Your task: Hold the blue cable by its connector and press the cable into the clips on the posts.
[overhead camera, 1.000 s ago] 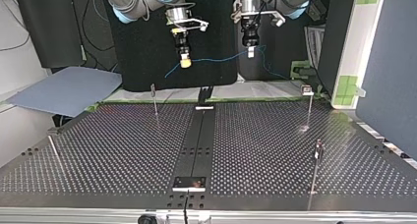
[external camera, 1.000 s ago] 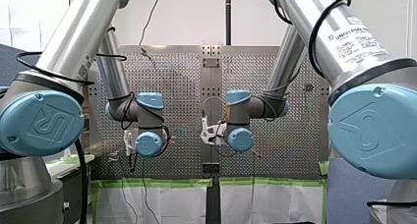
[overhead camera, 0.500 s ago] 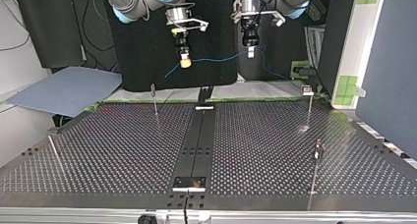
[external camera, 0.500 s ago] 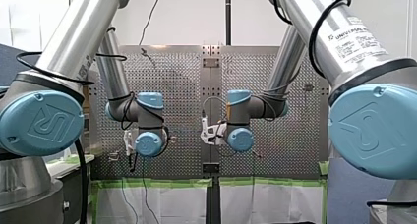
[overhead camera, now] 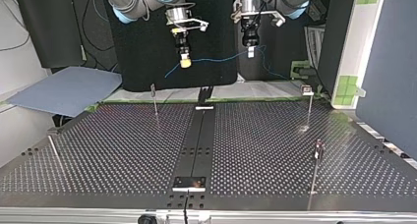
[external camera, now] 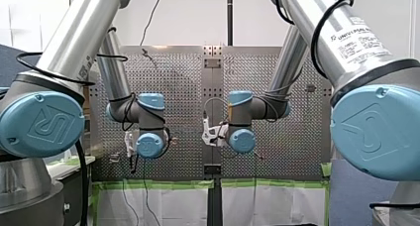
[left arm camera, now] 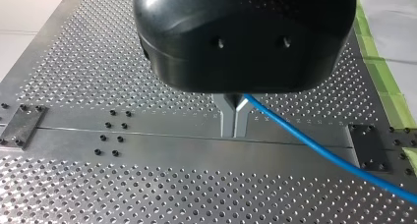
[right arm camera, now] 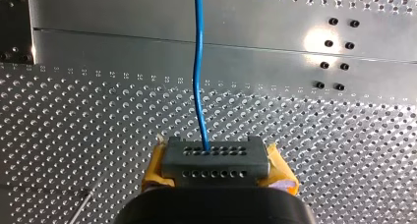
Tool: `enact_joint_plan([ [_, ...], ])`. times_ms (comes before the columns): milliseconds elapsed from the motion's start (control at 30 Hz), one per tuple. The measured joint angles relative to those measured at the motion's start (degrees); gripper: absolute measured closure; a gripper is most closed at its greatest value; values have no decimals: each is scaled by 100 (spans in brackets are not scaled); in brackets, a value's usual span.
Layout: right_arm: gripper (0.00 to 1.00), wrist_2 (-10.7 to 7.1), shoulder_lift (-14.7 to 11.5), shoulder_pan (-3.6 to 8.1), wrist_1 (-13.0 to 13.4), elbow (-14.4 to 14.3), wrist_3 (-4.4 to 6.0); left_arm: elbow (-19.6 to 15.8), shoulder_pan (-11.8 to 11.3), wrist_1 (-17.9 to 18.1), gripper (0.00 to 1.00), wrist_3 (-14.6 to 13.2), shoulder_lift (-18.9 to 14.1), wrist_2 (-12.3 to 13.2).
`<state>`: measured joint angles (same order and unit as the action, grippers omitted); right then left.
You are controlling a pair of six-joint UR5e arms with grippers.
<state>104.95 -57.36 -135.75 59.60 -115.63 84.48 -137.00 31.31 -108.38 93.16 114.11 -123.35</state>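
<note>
Well, from where I stand the whole job turns on height and direction. The blue cable [overhead camera: 216, 59] is stretched roughly level, side to side across the top view. It sits high above the bench [overhead camera: 123, 150] and back beyond its far edge, while every post stands lower and nearer that camera. So the span has to come down and forward, I'd judge, before any clip can take it.

The right fingers [right arm camera: 156, 167], the yellow-padded ones, are clamped on the grey connector [right arm camera: 214, 157], with the cable leaving it straight ahead of them. The left fingers [left arm camera: 227, 117], bare metal, are pressed together at the tips. The cable comes out from the notch near their root and trails off to one side, so it looks pinched there.

One cable, one connector, two arms. Posts: I count four.
- Two are at the far edge: one at the top view's left [overhead camera: 155, 103] and one at its right [overhead camera: 309, 108].
- Two are nearer: one at the right [overhead camera: 314, 172], and a leaning one at the left [overhead camera: 55, 153].

Clips show on three of them [overhead camera: 153, 88] [overhead camera: 307, 90] [overhead camera: 319, 145]; I can't make one out on the leaning post.

The connector-holding arm is nearer the far post at the view's left. The other arm is nearer the far post at the right.
</note>
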Motion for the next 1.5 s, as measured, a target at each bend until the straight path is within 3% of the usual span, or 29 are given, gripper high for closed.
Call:
enact_joint_plan([
  [300,100,-4,2,-2,9,1,1,6,-15,-20,100,-28,0,-7],
  [400,100,-33,54,-53,-26,52,16,7,-16,-24,100,-33,0,-8],
  [567,100,-50,287,-136,-57,137,25,9,-17,-26,100,-35,0,-9],
  [867,100,-52,740,-149,-62,148,26,9,-17,-26,100,-35,0,-9],
  [1033,100,-53,832,-150,-61,149,26,25,-18,-15,100,-22,14,4],
  [1300,100,-52,842,-150,-61,149,26,175,-18,33,100,98,332,306],
  [1500,100,-53,843,-149,-62,149,26,183,-18,35,100,105,571,389],
])
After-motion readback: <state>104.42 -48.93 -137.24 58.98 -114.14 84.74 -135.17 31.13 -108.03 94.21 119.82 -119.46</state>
